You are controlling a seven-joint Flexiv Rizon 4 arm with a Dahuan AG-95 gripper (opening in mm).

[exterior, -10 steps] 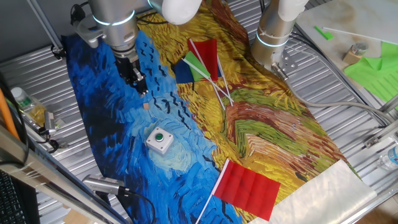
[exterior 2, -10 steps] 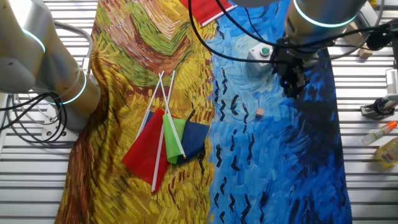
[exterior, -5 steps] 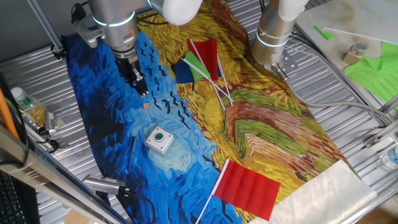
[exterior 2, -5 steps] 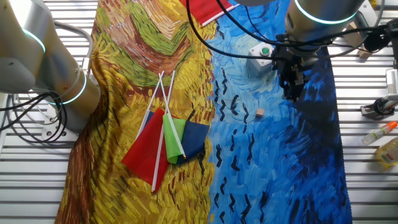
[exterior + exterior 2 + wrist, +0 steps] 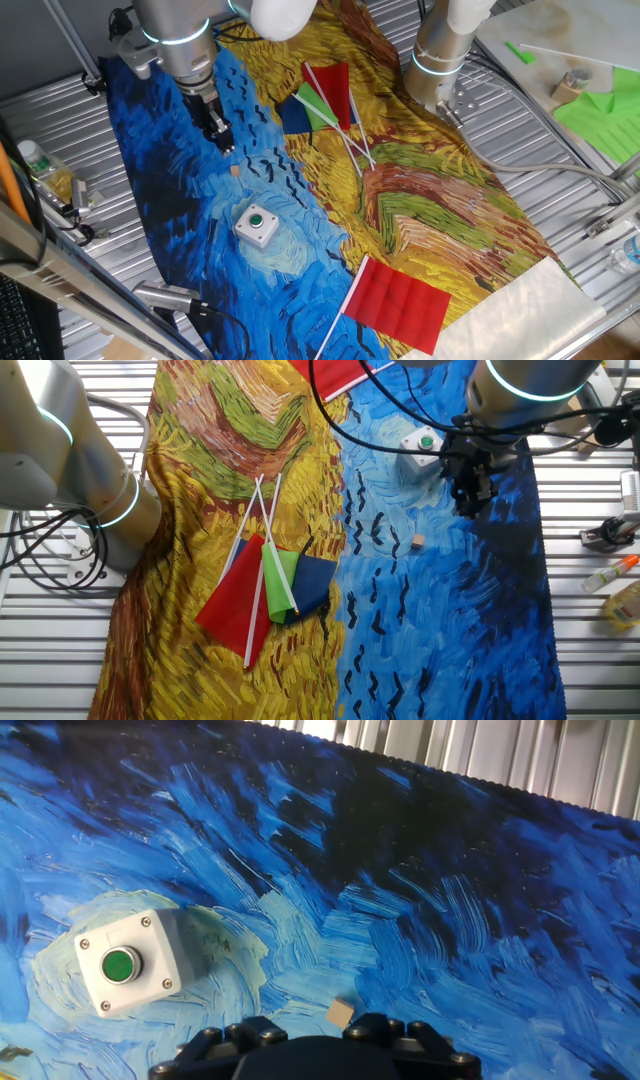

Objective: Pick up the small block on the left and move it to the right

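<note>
The small block [image 5: 341, 1012] lies low in the hand view, just above the dark pincer housing at the bottom edge, on the blue painted cloth [image 5: 420, 920] that covers the surface. Further up and left in that frame sits a white box with a green round button [image 5: 125, 963], apart from the block.

In one fixed view the block [image 5: 236, 170] shows as a tan speck left of centre, with the button box [image 5: 257, 225] below it nearer the camera, and the pincer [image 5: 222, 140] hangs above and slightly left of the block, not touching it. The fingers look dark and are parted, not pressed shut.

In the other fixed view the block [image 5: 418, 541] rests right of centre, the pincer [image 5: 468, 500] up and right of it, and the button box [image 5: 421, 445] higher still. A bundle of small flags [image 5: 268, 585] lies at centre left on the yellow part of the cloth, well apart from the block.
</note>
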